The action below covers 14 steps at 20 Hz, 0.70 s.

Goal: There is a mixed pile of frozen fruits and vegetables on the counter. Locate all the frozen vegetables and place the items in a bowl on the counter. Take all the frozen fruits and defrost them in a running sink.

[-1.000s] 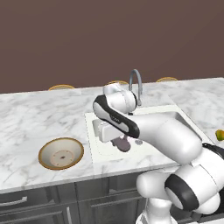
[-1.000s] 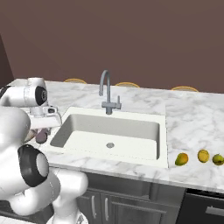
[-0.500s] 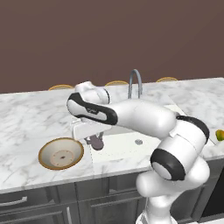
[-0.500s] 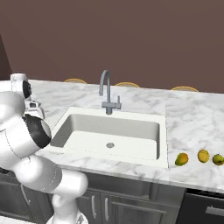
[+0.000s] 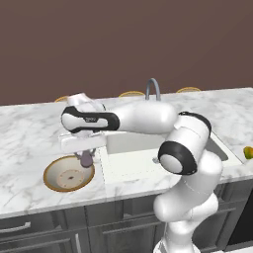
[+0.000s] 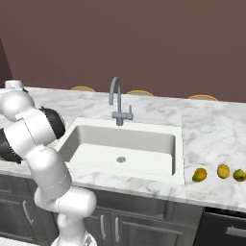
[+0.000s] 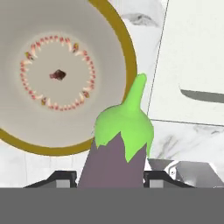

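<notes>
Marble counter point(image 5: 29, 143): sink point(image 5: 148, 153) beside bowl point(image 5: 68, 174), claw point(image 5: 86, 157) holding eggplant point(image 7: 119, 151).

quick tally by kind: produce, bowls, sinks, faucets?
Eggplant, in the end effector: 1
Yellow-green fruits on the counter right of the sink: 3
Bowl: 1
Sink: 1
Faucet: 1
Total: 7

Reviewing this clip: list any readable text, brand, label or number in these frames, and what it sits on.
Robot arm: a faint grey marking on the dark band near the wrist, too small and blurred to read.
Bowl: only a ring of red dabs inside, no lettering.
Eggplant, sink, faucet and the fruits: no text.
</notes>
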Tool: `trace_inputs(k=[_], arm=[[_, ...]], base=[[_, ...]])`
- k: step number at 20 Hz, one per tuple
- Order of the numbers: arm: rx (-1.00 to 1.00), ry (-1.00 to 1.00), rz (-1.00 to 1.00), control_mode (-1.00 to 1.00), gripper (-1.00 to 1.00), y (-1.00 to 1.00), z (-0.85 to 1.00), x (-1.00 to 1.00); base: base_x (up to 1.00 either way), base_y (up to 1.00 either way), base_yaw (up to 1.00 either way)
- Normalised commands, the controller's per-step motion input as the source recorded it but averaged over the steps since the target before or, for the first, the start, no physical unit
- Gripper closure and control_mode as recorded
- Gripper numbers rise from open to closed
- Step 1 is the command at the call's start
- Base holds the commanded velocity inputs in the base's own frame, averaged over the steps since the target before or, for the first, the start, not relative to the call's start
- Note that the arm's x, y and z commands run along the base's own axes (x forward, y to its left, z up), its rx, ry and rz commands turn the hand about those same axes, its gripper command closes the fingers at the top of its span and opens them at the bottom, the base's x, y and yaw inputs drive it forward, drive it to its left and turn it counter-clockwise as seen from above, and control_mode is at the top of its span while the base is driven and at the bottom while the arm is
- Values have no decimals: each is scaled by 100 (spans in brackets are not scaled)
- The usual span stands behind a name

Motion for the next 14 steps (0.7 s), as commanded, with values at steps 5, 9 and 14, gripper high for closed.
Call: trace_inputs(k=[5,9,14], arm=[[-7,-9,-17,-100,100,56,-23,22],[-5,0,-19,-100,100,34,-26,36],[-5,0,-18,-100,100,36,-35,42]], base=[[0,0,0],[0,0,0],[0,0,0]])
